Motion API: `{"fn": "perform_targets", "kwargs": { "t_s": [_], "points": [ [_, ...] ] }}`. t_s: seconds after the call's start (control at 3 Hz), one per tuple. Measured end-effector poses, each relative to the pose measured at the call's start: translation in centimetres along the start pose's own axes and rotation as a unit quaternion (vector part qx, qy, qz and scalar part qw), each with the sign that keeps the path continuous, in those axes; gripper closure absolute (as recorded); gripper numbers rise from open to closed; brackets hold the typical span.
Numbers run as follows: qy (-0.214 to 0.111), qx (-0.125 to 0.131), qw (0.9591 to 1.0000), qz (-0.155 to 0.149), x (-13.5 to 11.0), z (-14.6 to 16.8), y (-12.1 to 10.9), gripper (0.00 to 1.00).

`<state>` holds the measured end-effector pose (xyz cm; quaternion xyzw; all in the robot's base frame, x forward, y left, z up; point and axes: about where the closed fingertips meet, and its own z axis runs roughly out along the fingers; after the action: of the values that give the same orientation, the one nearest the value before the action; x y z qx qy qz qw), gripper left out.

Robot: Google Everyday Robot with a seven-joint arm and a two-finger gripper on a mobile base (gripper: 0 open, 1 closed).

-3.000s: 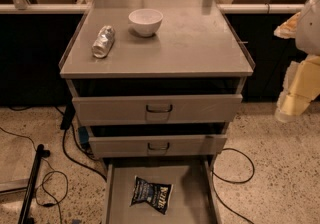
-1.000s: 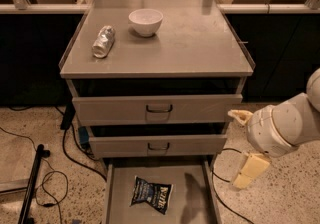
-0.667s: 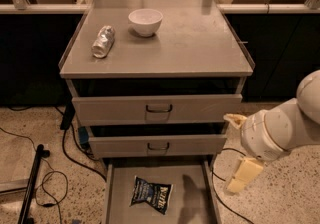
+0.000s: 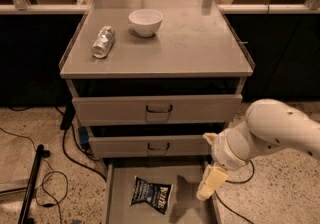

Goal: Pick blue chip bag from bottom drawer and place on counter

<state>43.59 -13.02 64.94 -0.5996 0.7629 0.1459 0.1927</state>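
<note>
The blue chip bag (image 4: 151, 194) lies flat on the floor of the open bottom drawer (image 4: 119, 191), left of middle. The counter (image 4: 200, 43) is the grey top of the cabinet. My gripper (image 4: 209, 180) hangs from the white arm at the right, over the drawer's right side. It is above and to the right of the bag, apart from it. One cream finger (image 4: 211, 183) points down towards the drawer floor.
A white bowl (image 4: 145, 21) stands on the counter's back left, and a crushed silver can lies on its side at the left. Two handled drawers (image 4: 159, 109) above are slightly pulled out. Black cables (image 4: 55, 168) and a black stand foot (image 4: 33, 183) lie on the speckled floor at left.
My arm has come down from the upper right and moved left, bringing the gripper over the right side of the open bottom drawer. The bag, bowl and can have not moved.
</note>
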Motion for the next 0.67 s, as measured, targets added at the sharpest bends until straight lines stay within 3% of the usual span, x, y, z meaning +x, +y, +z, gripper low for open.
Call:
{"fn": "perform_targets", "kwargs": {
  "t_s": [0.33,0.67],
  "points": [
    [-0.009,0.006,0.9999,0.012,1.3,3.7,-0.9,0.00],
    [-0.036,0.004,0.9993,0.002,2.2,7.1,-1.4,0.00]
  ]
}}
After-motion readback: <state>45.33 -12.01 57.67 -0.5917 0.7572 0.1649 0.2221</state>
